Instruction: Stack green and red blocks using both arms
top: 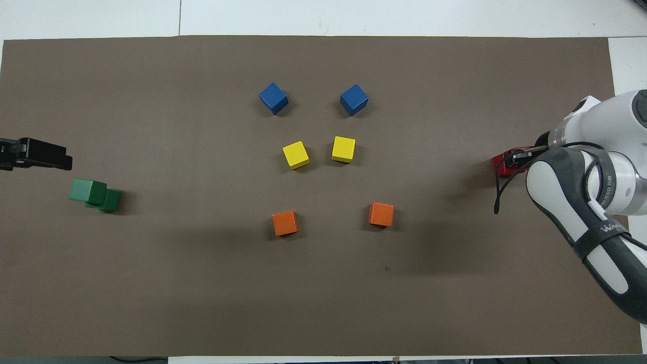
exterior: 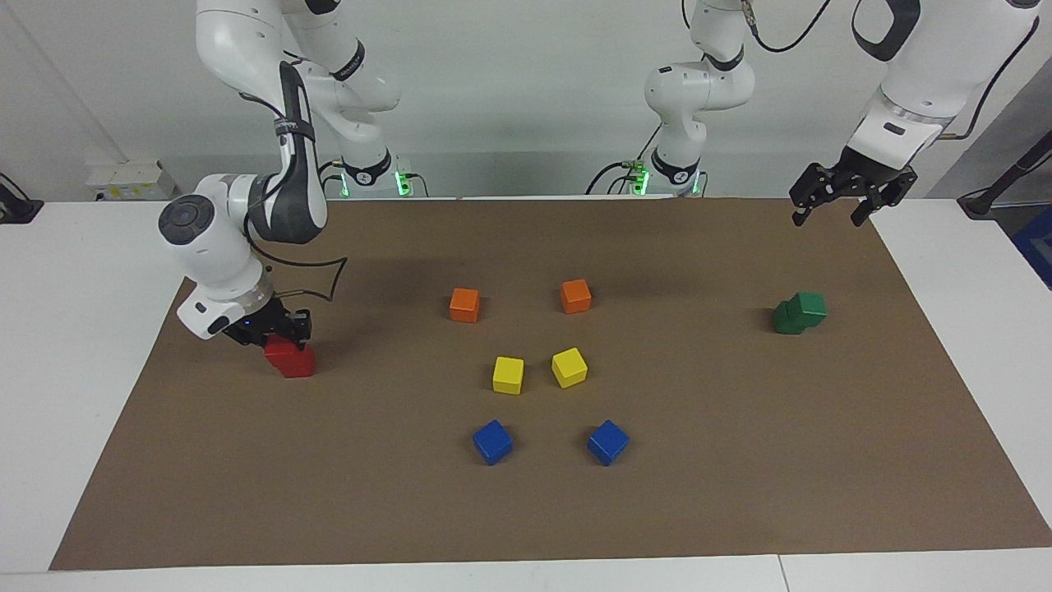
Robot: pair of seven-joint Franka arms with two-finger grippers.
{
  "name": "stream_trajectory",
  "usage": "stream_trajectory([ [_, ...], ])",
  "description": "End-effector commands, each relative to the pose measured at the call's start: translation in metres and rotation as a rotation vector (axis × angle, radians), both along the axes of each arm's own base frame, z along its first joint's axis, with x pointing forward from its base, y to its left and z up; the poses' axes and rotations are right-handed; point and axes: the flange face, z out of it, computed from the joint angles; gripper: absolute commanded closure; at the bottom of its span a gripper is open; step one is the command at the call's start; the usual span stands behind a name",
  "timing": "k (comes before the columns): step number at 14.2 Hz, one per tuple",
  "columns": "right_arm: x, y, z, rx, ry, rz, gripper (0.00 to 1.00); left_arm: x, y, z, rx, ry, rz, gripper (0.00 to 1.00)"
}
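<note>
So the right gripper (exterior: pixel 277 333) was down low at the right arm's end of the brown mat (exterior: pixel 526 510), jaws clamped tight on the upper red block (exterior: pixel 283 349), which sat on the lower red block (exterior: pixel 296 364) (pretty squarely as far as the facing view showed; the overhead one mostly hid it under the arm, with just a sliver of red (top: pixel 502 166) peeking out).

The left gripper (exterior: pixel 830 212) was raised in the air over the mat's edge at the left arm's end, jaws spread wide and holding nothing. The two green blocks were already stacked below it, well apart from the fingers: the upper green block (exterior: pixel 810 307) sat offset on the lower green block (exterior: pixel 787 319), overhanging to one side.

In the middle of the mat the other cubes sat in pairs, untouched: two orange cubes (exterior: pixel 464 304) nearest the robots, then two yellow cubes (exterior: pixel 508 374), then two blue cubes (exterior: pixel 492 441) farthest out.
</note>
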Motion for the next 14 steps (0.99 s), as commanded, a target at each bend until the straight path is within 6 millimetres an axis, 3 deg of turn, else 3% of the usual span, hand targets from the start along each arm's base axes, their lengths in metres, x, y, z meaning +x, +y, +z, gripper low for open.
stream_trajectory([
  [1, -0.001, 0.0003, -0.0014, 0.005, -0.015, 0.024, 1.0, 0.0066, -0.0007, 0.0038, 0.006, -0.023, 0.013, 0.0],
  [4, -0.0011, 0.0012, -0.0015, 0.005, -0.013, 0.021, 1.0, 0.0085, -0.0003, 0.0043, 0.01, -0.035, 0.013, 0.0],
  [7, -0.0006, 0.0012, -0.0007, 0.005, -0.016, 0.02, 0.83, 0.0083, 0.0, 0.0047, 0.013, -0.034, 0.013, 0.0],
  [11, -0.001, 0.0012, -0.0014, 0.005, -0.015, 0.015, 0.37, 0.0081, 0.0029, 0.0066, 0.04, -0.036, 0.012, 0.0],
  [13, -0.001, 0.0012, -0.0014, 0.005, -0.015, 0.014, 0.09, 0.0086, 0.0031, 0.0058, 0.042, -0.035, 0.012, 0.0],
  [14, -0.0011, 0.0012, -0.0015, 0.005, -0.013, 0.014, 0.0, 0.0084, 0.0022, 0.0057, 0.042, -0.033, 0.011, 0.0],
])
